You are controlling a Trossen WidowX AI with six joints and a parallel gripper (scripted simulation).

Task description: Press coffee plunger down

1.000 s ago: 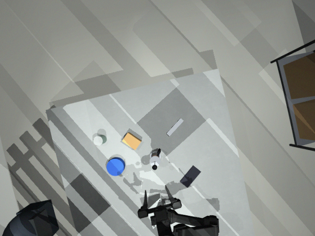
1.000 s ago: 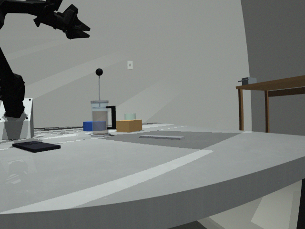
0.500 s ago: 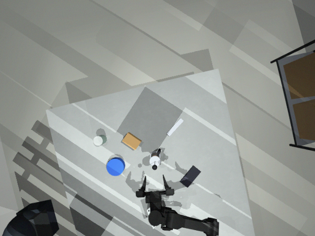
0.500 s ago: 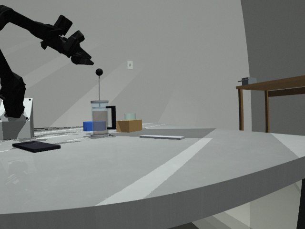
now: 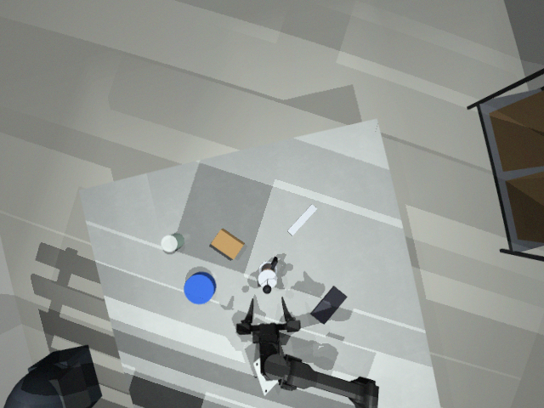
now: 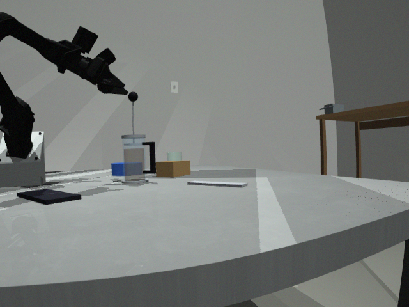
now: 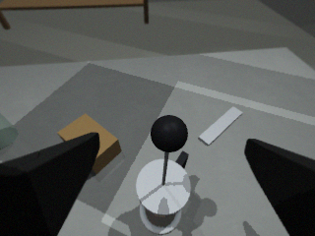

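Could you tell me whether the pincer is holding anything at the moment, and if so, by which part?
Nothing is held. The pincer is wide open, its fingers apart on either side of the plunger knob, not touching it.

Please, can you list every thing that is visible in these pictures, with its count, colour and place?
press: 1, clear with black handle, mid table, upright
knob: 1, black, atop the raised plunger rod
blue cylinder: 1, blue, beside the press
box: 1, orange-brown, behind the press
cup: 1, pale green, beyond the blue cylinder
white strip: 1, white, flat, far side of table
dark slab: 1, dark navy, flat, near the arm base
table: 1, grey
wooden table: 1, brown, by the wall, a small grey item on it
wall plate: 1, white, on wall
pincer: 1, black, open, empty, just short of the knob
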